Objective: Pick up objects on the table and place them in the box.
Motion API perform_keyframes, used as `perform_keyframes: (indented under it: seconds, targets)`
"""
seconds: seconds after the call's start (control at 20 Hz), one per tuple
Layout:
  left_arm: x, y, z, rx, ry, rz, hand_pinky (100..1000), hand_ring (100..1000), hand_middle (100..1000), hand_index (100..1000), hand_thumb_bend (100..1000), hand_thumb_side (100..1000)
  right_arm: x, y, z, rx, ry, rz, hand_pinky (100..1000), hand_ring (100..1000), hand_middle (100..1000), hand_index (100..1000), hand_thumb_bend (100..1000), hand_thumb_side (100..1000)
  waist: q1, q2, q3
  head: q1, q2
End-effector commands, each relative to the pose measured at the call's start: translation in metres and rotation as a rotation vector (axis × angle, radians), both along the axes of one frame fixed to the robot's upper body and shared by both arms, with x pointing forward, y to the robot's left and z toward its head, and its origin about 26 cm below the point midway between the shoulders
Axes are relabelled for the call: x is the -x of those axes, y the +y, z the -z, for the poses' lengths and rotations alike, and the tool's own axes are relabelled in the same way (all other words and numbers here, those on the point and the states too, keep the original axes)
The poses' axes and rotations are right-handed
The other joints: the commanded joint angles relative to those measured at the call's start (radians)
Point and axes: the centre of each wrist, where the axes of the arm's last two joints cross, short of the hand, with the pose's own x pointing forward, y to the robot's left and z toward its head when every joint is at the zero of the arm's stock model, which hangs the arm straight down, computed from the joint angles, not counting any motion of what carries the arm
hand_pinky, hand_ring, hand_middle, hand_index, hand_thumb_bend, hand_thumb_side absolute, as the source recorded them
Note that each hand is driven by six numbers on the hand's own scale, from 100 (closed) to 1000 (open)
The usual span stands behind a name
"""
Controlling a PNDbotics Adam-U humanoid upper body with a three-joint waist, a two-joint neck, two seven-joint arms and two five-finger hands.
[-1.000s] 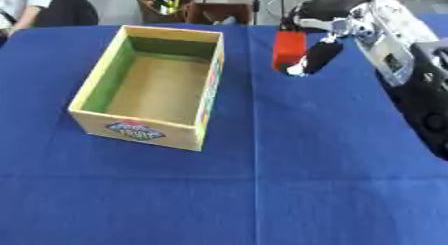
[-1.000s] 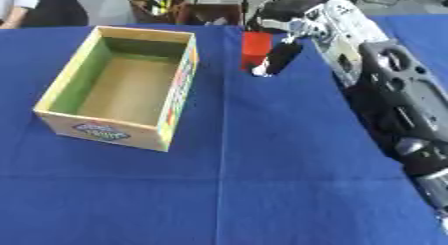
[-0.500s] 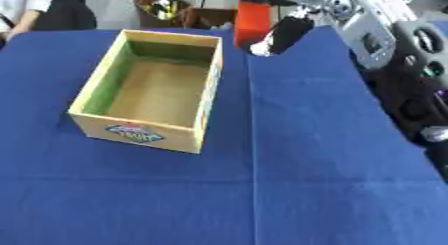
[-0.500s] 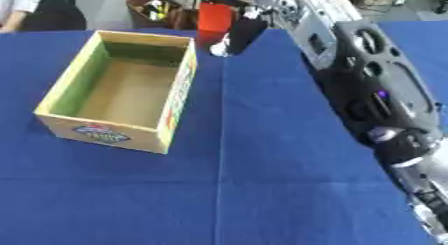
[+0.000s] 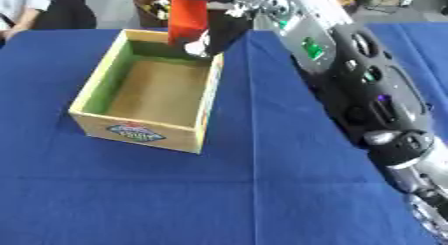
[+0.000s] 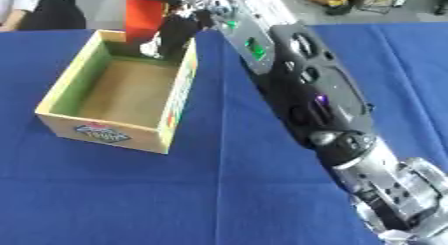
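A red rectangular object [image 5: 187,16] hangs upright in the air over the far right corner of an open cardboard box [image 5: 103,85], held by the robot's right hand [image 5: 220,26], whose dark fingers curl around it. The object's lower end sits about level with the box's far rim, not yet down inside.

The main risk, as a judgement: if the hand lets go here, the object could strike the rim or the right wall and tip outward onto the blue tabletop [image 5: 262,189] instead of dropping in. The hand could also knock the light box and shift it.

Counted: one red object, one box, which looks empty inside, and one robot hand in view. The left hand does not show. No other loose objects are visible on the tabletop.
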Motion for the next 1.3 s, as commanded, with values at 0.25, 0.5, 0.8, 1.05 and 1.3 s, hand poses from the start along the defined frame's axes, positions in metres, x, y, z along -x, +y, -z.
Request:
perform_keyframes:
  seconds: [0.25,0.5,0.8,1.05,1.3]
  targets:
    - [0.000,-0.002,-0.010,-0.024,-0.031,0.024,483,642,577,759,338,885,-0.005,0.031,0.009,-0.035,0.003,0.028,680,646,342,382,100,404,-0.001,-0.005,0.018,-0.018,-0.006]
    - [-0.001,-0.003,-0.010,-0.023,-0.033,0.030,483,642,578,758,338,884,-0.017,0.036,0.027,-0.066,0.016,0.085,682,646,342,384,100,397,-0.002,0.003,0.026,-0.022,-0.013]
    - [-0.001,-0.004,-0.011,-0.024,-0.031,0.034,483,642,578,757,338,881,-0.024,0.036,0.035,-0.116,-0.019,0.141,683,645,341,385,100,391,-0.003,0.007,0.028,-0.022,-0.018]
    - [-0.001,-0.004,-0.011,-0.026,-0.031,0.036,483,642,578,756,338,880,-0.028,0.039,0.044,-0.123,-0.017,0.203,682,652,354,398,100,386,-0.004,0.009,0.029,-0.022,-0.021]
    - [-0.001,-0.005,-0.010,-0.025,-0.030,0.040,483,642,579,756,338,879,-0.033,0.049,0.062,-0.044,0.023,0.279,675,661,380,423,100,402,-0.005,0.012,0.036,-0.029,-0.023]
